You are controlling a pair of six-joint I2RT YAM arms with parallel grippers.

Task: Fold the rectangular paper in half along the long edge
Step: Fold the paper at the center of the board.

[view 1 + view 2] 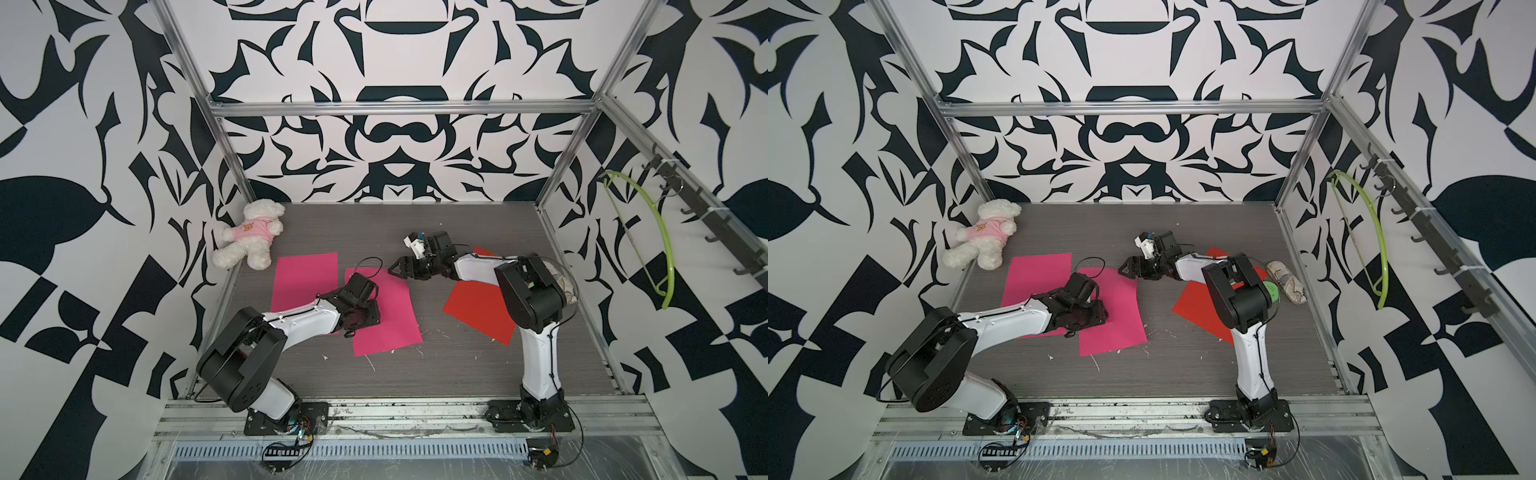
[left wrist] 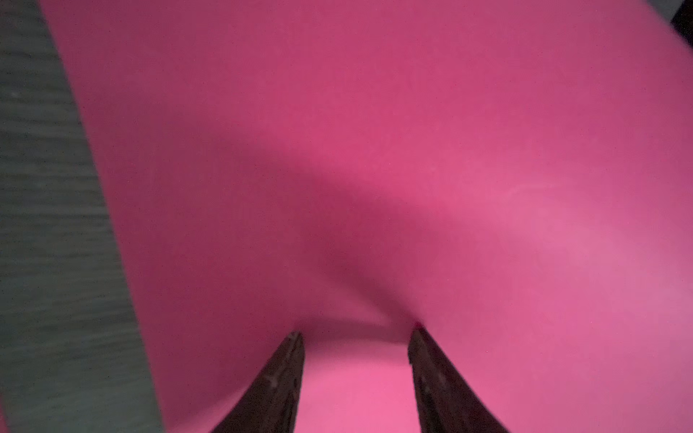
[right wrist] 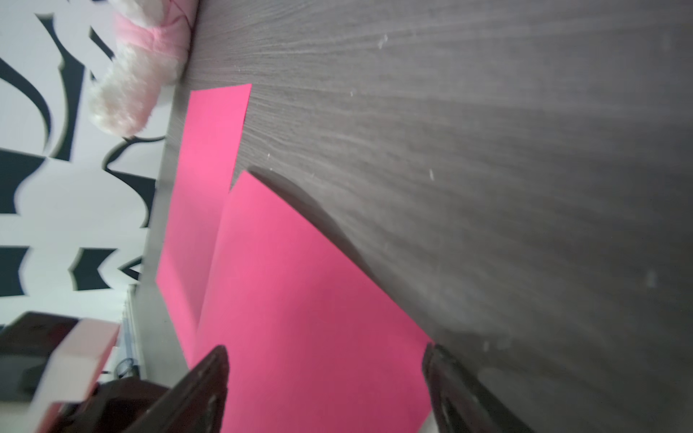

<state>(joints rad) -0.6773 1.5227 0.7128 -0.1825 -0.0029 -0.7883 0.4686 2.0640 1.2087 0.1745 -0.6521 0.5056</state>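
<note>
Left jaws half-parted on pink paper point(image 2: 337, 150), right jaws wide, paper's lifted edge in wrist view only

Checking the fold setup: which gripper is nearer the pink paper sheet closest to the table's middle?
Left. The left gripper has its fingers on the middle of the pink rectangular paper sheet; the right gripper hovers open by its far corner.

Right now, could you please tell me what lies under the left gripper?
The pink paper lies under the left gripper, whose parted fingertips touch it. The table beneath that paper is covered, and the left arm hides part of the sheet.
</note>
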